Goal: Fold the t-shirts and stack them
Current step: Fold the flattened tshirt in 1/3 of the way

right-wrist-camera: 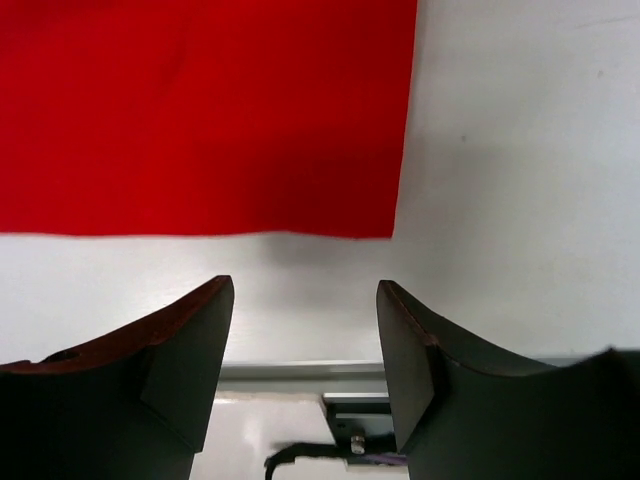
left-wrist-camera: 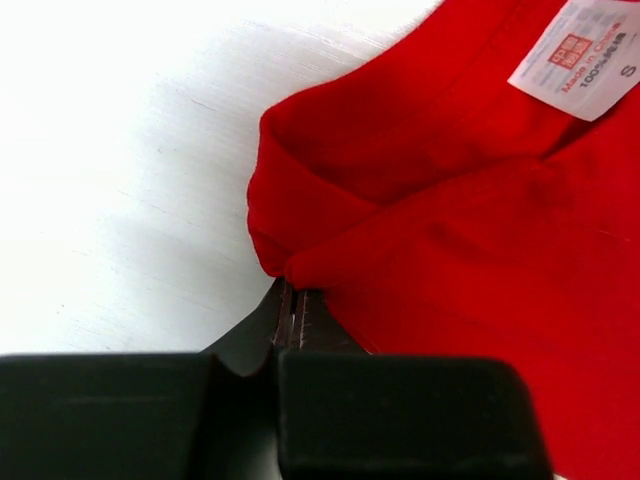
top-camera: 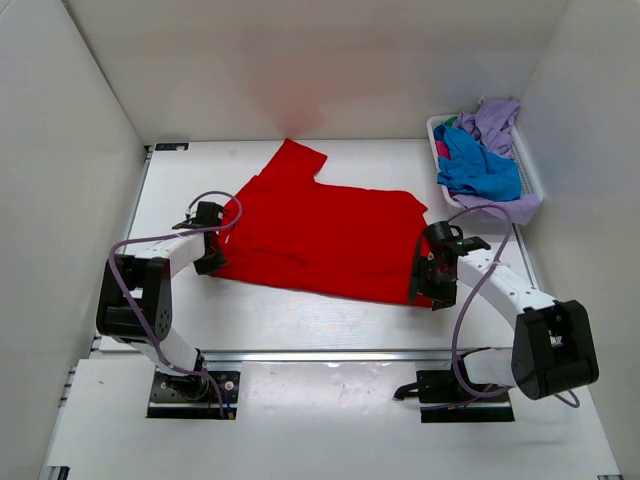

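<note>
Pinching the edge of the red t-shirt (top-camera: 320, 235)

It lies spread flat mid-desk (top-camera: 300, 320). The left end effector (left-wrist-camera: 290, 300) is clamped on its folded 9 o'clock edge; only that wrist view shows the size label (left-wrist-camera: 585, 50). The right end effector (right-wrist-camera: 305, 340) gapes empty at 4 o'clock.

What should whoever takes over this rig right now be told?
Left claw: shut, pinching a folded edge of the red t-shirt near its neck label.
Right claw: open and holding nothing, just short of the shirt's near right corner.
Things: the red t-shirt lies spread on the table. The blue t-shirt and lavender t-shirt are bunched in the basket at the far right.
Done: one shirt laid out; no folded stack is visible.
Left: fold the red one, then fold the basket's shirts and stack them all.
</note>
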`<action>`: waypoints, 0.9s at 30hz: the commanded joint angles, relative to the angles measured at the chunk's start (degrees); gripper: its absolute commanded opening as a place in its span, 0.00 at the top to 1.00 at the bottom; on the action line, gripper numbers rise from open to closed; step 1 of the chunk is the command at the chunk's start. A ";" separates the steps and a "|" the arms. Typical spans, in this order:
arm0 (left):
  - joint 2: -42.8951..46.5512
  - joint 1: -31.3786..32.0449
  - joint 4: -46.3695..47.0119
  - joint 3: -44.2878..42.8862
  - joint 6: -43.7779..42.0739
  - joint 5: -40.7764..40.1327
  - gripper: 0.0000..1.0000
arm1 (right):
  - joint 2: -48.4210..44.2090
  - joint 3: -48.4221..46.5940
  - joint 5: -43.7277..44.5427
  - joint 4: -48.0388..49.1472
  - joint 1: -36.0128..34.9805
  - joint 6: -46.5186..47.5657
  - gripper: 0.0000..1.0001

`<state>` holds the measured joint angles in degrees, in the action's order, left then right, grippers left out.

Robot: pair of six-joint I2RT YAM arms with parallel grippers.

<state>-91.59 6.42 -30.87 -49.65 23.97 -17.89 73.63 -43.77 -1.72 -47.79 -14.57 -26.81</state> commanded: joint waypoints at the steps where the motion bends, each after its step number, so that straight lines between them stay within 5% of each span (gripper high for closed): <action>1: 1.76 -0.26 -0.85 -0.10 -0.76 2.06 1.00 | 2.04 1.13 3.47 4.97 -0.72 -2.72 0.43; 5: 7.47 -0.88 -5.85 1.74 -1.56 4.35 1.00 | 6.95 0.00 5.14 6.22 -0.28 -0.89 0.55; 7: 10.55 -1.40 -8.84 2.89 -1.99 6.28 1.00 | 8.02 -0.96 5.23 5.26 -0.37 -0.27 0.81; 10: 15.21 -1.23 -12.18 4.99 -1.29 8.39 1.00 | 8.03 -1.50 4.80 4.03 -0.11 1.23 1.00; 18: 24.00 4.66 -19.83 6.67 2.40 9.63 1.00 | 6.53 -1.76 2.68 -1.95 2.17 6.67 1.00; 27: 30.77 2.81 -28.62 6.49 1.52 14.99 1.00 | 4.86 -5.36 -0.30 -8.28 0.95 7.74 1.00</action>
<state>-64.14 9.04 -54.72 -42.11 25.06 -5.08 80.62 -47.20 -0.73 -52.23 -12.82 -19.73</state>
